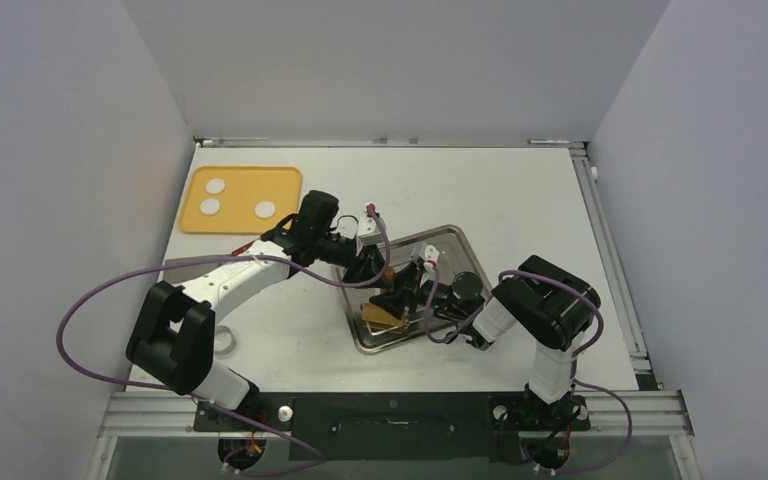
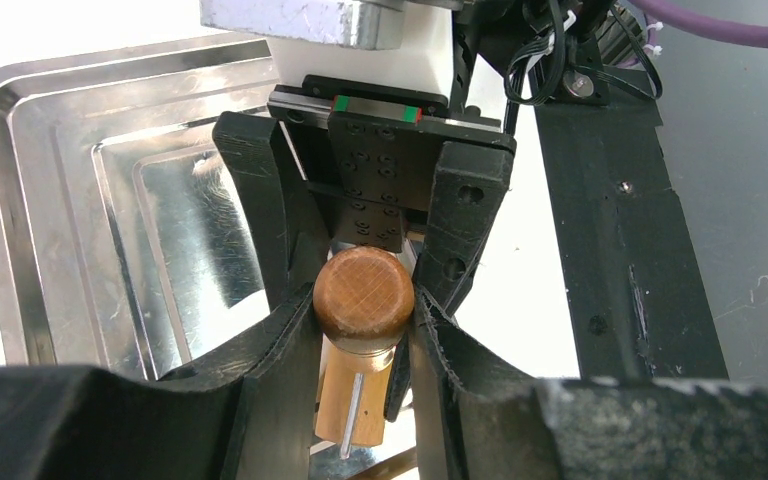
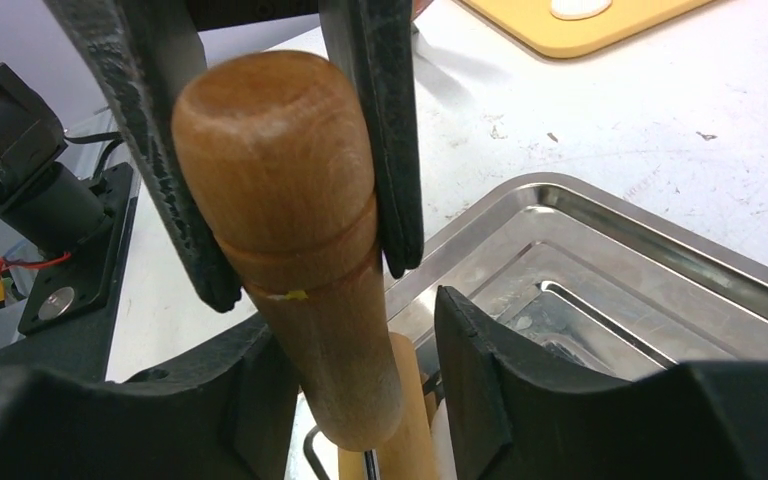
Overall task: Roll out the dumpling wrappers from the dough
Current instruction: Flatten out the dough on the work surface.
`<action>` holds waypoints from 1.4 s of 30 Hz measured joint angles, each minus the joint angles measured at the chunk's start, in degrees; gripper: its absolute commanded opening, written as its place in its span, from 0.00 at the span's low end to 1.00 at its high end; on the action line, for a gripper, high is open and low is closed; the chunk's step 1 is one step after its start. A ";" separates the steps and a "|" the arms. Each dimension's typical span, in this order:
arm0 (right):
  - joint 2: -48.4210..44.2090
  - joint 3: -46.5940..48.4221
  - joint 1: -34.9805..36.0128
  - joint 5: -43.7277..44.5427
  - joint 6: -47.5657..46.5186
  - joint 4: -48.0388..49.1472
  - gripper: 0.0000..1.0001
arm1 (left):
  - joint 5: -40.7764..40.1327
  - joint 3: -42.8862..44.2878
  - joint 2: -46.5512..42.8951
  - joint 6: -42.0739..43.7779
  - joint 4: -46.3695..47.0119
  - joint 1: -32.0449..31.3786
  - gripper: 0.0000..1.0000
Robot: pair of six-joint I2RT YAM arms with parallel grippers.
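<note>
Left wrist view: left claw (image 2: 363, 325) clamps the end knob of the wooden rolling pin (image 2: 363, 290) above the steel tray (image 2: 50, 200). Right claw (image 3: 355, 320) straddles the same handle, jaws apart, one side clear of the wood. Three dough lumps (image 1: 216, 186) sit on the yellow board (image 1: 245, 185), far-left tabletop (image 1: 520, 190), well apart from both claws. Dough is probably soft, light and tacky. The rigid, smooth pin is best held by its handles.

A camera above and behind me looks down on the whole desk (image 1: 520, 190). My two wrist cameras face each other, close up, sharing the wooden handle (image 3: 280, 200).
</note>
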 measured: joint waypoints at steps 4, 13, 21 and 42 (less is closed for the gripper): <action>-0.85 -0.09 0.04 -0.20 -0.13 0.13 0.13 | -0.11 0.00 0.00 0.07 0.04 0.00 0.00; -1.86 -0.13 0.61 -0.15 -2.36 -0.83 0.08 | -0.50 0.02 -0.02 -1.79 0.33 0.00 0.58; -2.19 -0.11 0.70 0.02 -1.79 -0.85 0.08 | 1.36 -3.26 -0.02 -9.79 12.11 -0.04 0.52; -5.84 0.24 1.18 0.46 0.09 -1.22 0.08 | 6.01 -10.08 -0.52 -29.97 39.06 2.16 0.46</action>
